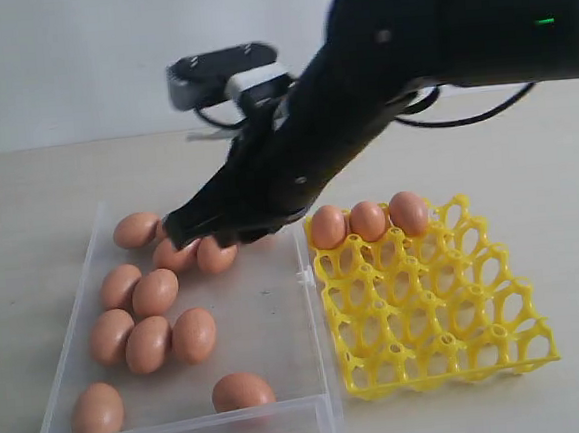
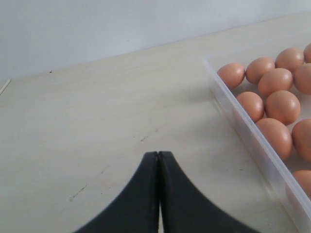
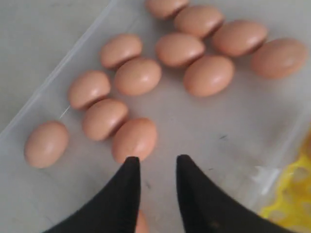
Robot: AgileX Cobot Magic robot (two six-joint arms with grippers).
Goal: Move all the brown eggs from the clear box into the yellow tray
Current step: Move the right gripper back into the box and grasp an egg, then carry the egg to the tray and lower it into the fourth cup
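Observation:
Several brown eggs [image 1: 155, 292] lie loose in the clear box [image 1: 186, 427]; three more [image 1: 367, 220] sit in the back row of the yellow tray [image 1: 427, 306]. My right gripper [image 1: 192, 231] reaches across and hangs over the back of the box. In the right wrist view it [image 3: 155, 162] is open with box floor and part of an egg showing between its fingers, and one egg [image 3: 134, 139] lies just beyond one fingertip. My left gripper [image 2: 158, 154] is shut and empty over the table, outside the box wall [image 2: 252, 141], with eggs [image 2: 274, 80] beyond that wall.
The tray stands against the right side of the box on a pale wooden table [image 1: 27, 197]. A corner of the tray [image 3: 291, 204] shows in the right wrist view. The right arm hides part of the box's back edge.

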